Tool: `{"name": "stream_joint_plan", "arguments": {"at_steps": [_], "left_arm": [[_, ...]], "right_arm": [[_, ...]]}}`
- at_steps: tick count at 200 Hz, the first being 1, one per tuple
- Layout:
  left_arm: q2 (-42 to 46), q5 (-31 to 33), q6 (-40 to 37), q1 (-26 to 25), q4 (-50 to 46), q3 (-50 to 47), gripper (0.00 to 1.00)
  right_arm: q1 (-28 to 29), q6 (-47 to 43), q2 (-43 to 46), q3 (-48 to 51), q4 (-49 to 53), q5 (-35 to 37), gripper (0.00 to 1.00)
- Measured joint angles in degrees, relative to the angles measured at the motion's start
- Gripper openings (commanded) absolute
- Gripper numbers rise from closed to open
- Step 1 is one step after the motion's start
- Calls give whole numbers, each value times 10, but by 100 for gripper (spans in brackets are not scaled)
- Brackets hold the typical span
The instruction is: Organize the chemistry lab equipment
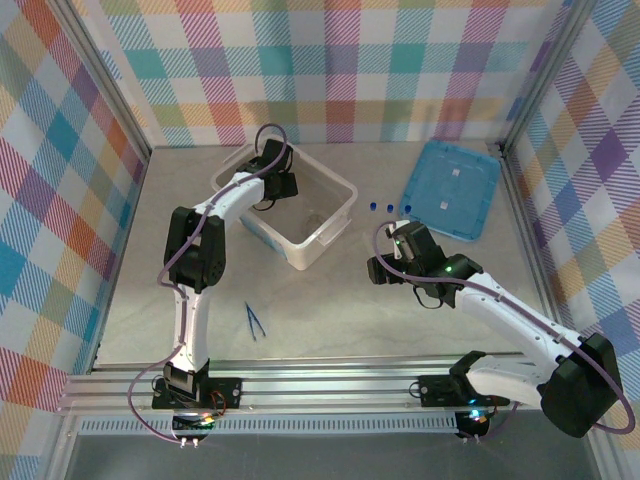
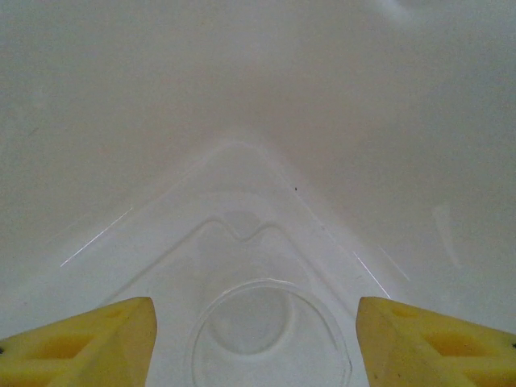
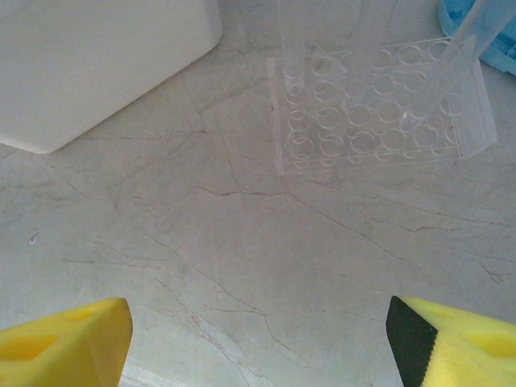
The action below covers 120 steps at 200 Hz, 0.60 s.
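Note:
My left gripper reaches down into the translucent box. It is open, and a round clear glass vessel sits on the box floor between its yellow fingers, untouched; beaker or flask, I cannot tell. Thin clear tubes with blue caps stand in a clear rack right of the box. My right gripper hovers over bare table just in front of that rack, open with nothing between its fingers. Dark blue tweezers lie on the table near the left arm's base.
The flat blue lid lies at the back right, its corner behind the rack. A corner of the box stands left of the right gripper. Checkered walls close in the table.

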<state>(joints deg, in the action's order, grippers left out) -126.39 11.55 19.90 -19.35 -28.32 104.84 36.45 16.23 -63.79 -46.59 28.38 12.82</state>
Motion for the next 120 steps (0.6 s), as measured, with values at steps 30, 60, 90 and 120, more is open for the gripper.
{"name": "stream_joint_plan", "arguments": {"at_steps": [30,60,90,120], "left_arm": [[2,1,0,-1,0,0,67],[37,10,-3,-8,0,-19,67],[113,21,-5,-21,2,-52,67],[202,29,-9,-38,14,-100,67]], "right_arm": [[0,0,0,0,0,0,83],[0,0,1,0,0,0,83],[0,0,8,0,0,-3,83],[24,0,22,0,-1,2,82]]}}
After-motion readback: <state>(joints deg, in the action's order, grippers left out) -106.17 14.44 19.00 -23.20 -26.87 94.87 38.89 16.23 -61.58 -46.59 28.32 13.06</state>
